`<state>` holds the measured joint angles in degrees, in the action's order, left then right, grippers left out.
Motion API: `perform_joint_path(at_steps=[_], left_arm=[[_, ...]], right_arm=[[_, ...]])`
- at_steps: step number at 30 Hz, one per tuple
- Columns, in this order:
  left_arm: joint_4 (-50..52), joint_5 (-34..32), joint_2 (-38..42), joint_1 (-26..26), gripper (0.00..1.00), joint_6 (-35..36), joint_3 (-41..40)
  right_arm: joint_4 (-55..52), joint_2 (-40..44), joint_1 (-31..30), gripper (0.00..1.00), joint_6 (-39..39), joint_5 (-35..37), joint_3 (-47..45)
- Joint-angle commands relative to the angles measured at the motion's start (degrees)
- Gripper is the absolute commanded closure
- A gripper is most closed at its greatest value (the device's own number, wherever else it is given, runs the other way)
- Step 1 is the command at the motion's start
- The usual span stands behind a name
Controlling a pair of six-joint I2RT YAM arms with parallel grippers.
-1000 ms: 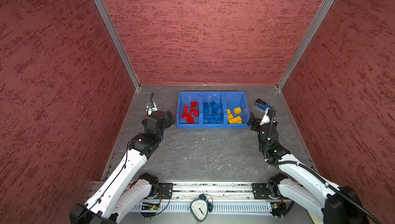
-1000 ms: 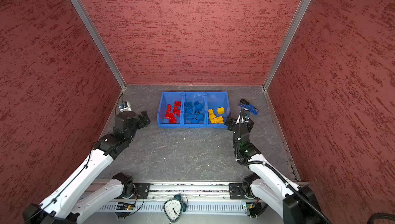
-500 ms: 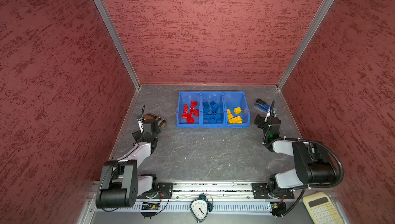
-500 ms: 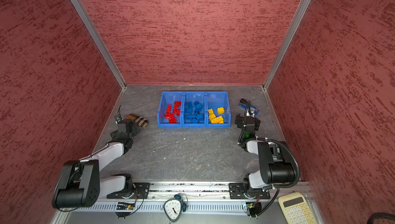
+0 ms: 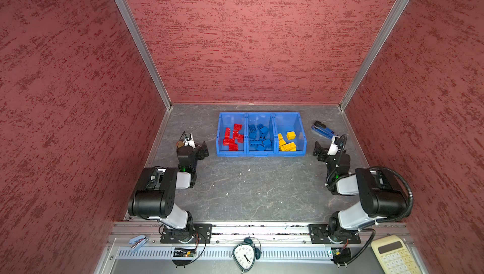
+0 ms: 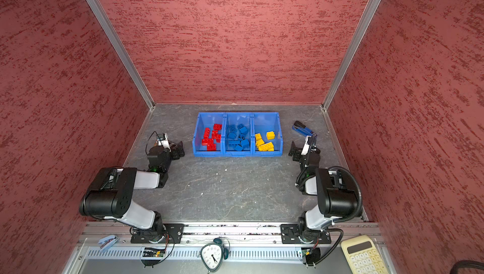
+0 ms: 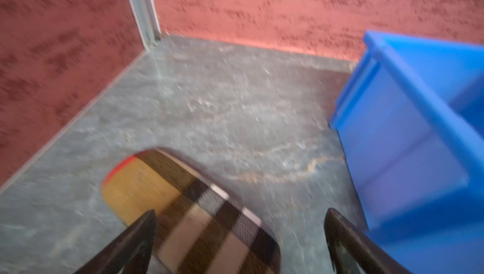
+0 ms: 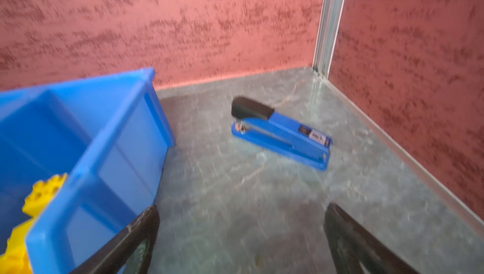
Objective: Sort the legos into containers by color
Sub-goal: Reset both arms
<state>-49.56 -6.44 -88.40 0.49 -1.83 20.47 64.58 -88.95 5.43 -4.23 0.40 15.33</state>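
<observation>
Nearest, on the rail in front of my bases, lie a small grey-blue stapler (image 5: 137, 241) at the left, a white clock (image 5: 245, 257) in the middle and a cream calculator (image 5: 392, 255) at the right.

Beyond the rail lies the grey bench (image 5: 248, 189), with my two arms folded low at its sides.

My left pincer (image 7: 241, 215) hangs just left of the containers (image 5: 260, 153), jaws wide apart and holding nothing. In the left wrist view a flat plaid-patterned object (image 7: 209, 207) with a tan end lies on the bench below and between the fingers (image 7: 131, 244). I cannot tell whether it is touched.

My right pincer (image 8: 242, 210) hangs just right of the containers, jaws likewise wide apart and empty, above the bench surface.

The containers are three joined blue bins in a row. They stand on the far half of the bench, midway between the side walls. The red legos (image 5: 233, 137) lie in the left bin, the blue legos (image 5: 258, 138) in the middle bin and the yellow legos (image 5: 286, 141) in the right bin.

Farther right, a blue-and-black stapler (image 5: 322, 128) lies flat on the bench. It is apart from the containers and beyond my right pincer, near the far right corner. Red textured walls (image 5: 248, 37) close the scene.
</observation>
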Motion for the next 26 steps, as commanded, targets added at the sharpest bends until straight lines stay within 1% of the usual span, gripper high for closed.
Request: perform_joint_path(at_steps=[1,2,4,5,6,8,12,15,26], left_arm=[[-4.1,-0.7,0.3,0.3,0.01,0.0,0.2],[-2.9,-0.7,0.7,0.2,0.01,-0.2,0.4],[-3.9,-0.8,0.4,0.2,0.01,0.0,0.2],[-3.3,-0.7,0.7,0.2,0.01,-0.1,0.1],[-3.9,-0.7,0.5,0.2,0.01,0.0,0.1],[-3.5,-0.8,0.7,0.1,0.01,0.0,0.2],[-3.7,-0.8,0.5,0.1,0.01,0.0,0.1],[-3.8,-0.9,0.4,0.1,0.01,0.1,0.2],[-3.7,-1.1,0.4,-0.2,0.01,0.3,0.2]], right_arm=[[2.1,0.2,-0.4,0.01,1.1,0.1,0.6],[2.0,0.3,-0.5,0.01,1.0,0.1,0.6],[2.0,0.2,-0.5,0.01,1.0,0.0,0.5],[2.1,0.2,-0.4,0.01,1.5,-1.8,0.5],[1.4,0.1,-0.4,0.01,2.7,-5.5,1.0],[1.9,0.2,-0.1,0.01,2.9,-7.2,0.7],[2.0,0.2,0.0,0.01,2.9,-6.9,0.7],[1.7,0.3,-0.1,0.01,1.8,-3.2,0.7],[2.2,0.4,-0.1,0.01,1.6,-2.7,0.4]])
